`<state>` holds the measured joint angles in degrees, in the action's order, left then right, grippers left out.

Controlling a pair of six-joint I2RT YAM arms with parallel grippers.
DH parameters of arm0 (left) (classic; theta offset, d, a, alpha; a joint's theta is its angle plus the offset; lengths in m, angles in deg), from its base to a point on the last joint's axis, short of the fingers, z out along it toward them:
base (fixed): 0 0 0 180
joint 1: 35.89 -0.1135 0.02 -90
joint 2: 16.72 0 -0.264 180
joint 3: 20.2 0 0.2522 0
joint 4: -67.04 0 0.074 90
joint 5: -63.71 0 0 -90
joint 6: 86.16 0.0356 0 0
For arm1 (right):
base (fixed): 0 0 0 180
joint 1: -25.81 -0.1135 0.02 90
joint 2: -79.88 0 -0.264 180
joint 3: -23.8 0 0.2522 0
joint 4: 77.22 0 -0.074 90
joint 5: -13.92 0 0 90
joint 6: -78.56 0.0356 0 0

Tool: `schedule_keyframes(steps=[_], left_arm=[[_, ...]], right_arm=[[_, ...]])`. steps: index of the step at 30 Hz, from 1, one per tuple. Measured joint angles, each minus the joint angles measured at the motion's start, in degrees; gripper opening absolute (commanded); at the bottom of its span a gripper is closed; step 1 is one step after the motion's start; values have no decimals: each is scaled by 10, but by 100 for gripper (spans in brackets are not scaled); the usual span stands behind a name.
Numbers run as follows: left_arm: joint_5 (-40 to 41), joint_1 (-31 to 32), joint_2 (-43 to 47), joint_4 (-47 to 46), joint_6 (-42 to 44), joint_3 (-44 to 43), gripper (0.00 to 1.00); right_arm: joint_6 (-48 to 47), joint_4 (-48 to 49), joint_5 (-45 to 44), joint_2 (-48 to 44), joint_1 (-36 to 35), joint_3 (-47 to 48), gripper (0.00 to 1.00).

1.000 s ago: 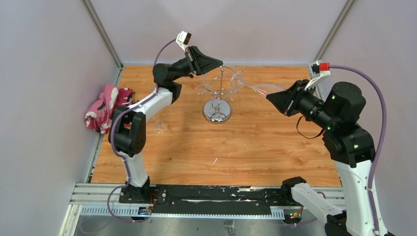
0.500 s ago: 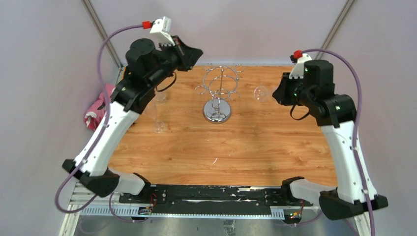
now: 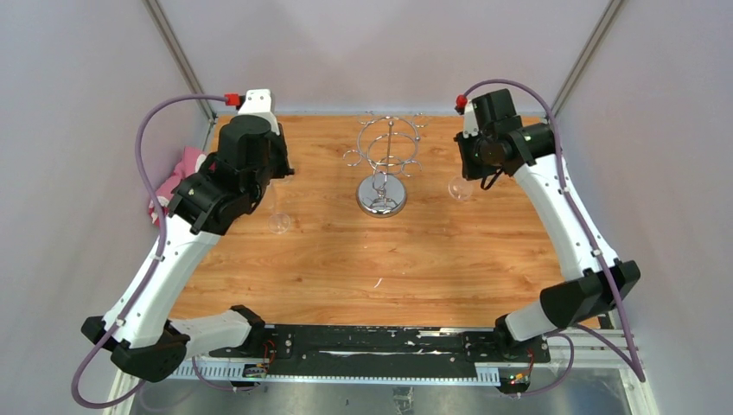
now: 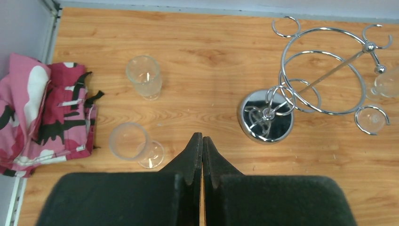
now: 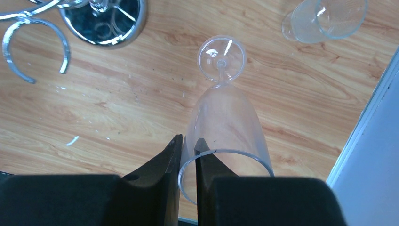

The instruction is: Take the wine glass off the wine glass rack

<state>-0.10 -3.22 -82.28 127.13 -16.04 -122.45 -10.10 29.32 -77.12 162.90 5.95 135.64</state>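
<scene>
The wine glass (image 5: 226, 117) stands upright with its foot down toward the wood, right of the wine glass rack (image 3: 383, 164). My right gripper (image 5: 188, 139) is shut on its rim, one finger inside the bowl and one outside. I cannot tell whether the foot touches the table. The chrome rack's loops (image 4: 324, 80) hold no glass, and its round base (image 5: 103, 19) shows at the top left of the right wrist view. My left gripper (image 4: 202, 136) is shut on nothing and hovers over the wood left of the rack.
Two clear glasses (image 4: 143, 77) (image 4: 129, 141) stand on the left side of the table beside a pink camouflage cloth (image 4: 42, 113). Another glass (image 5: 329, 16) stands near the right wall. The table's back edge runs just behind the rack.
My right arm has carried the wine glass away from the rack's ring and turned it upright to the rack's right. My left arm has pulled back from the rack top to the left.
</scene>
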Motion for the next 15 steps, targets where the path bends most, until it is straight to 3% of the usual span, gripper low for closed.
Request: schedule_keyframes(steps=[6,15], left_arm=[[23,0,17,6,13,1,0],[39,0,18,6,28,3,0]], right_arm=[[-28,-16,-4,57,-4,-5,0],[-46,-8,41,66,-3,-43,0]])
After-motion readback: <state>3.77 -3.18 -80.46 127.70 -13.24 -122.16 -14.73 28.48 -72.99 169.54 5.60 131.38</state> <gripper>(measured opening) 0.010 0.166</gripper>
